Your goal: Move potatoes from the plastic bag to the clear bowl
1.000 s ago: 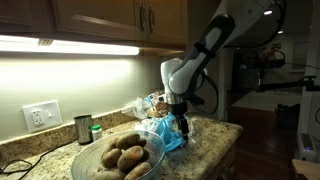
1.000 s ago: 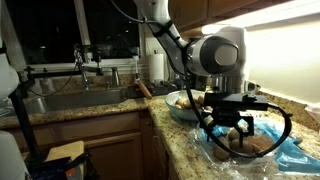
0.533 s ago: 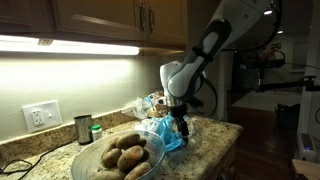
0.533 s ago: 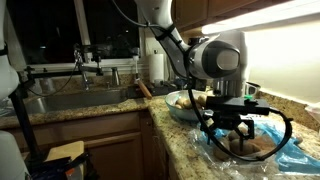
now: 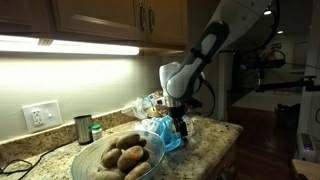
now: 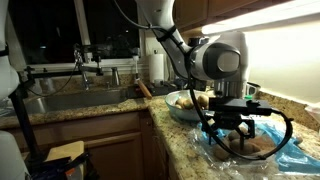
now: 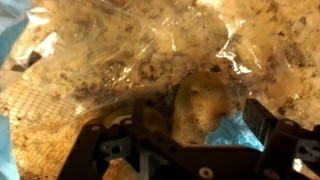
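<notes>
**Counter, left to right.** The bowl (image 5: 80, 158), at left, already holds several potatoes (image 5: 125, 155). Just right of it lies the bag (image 5: 166, 138), crinkled, with blue at its edge. Over the bag hangs the gripper (image 5: 181, 126), jaws spread wide and gripping nothing. Over the last second it has barely shifted. In the wrist view, one potato (image 7: 200, 98) sits amid the plastic between the fingers (image 7: 105, 150). Judged: the arm is moving slowly before a grasp, and closing on this potato comes next.
</notes>
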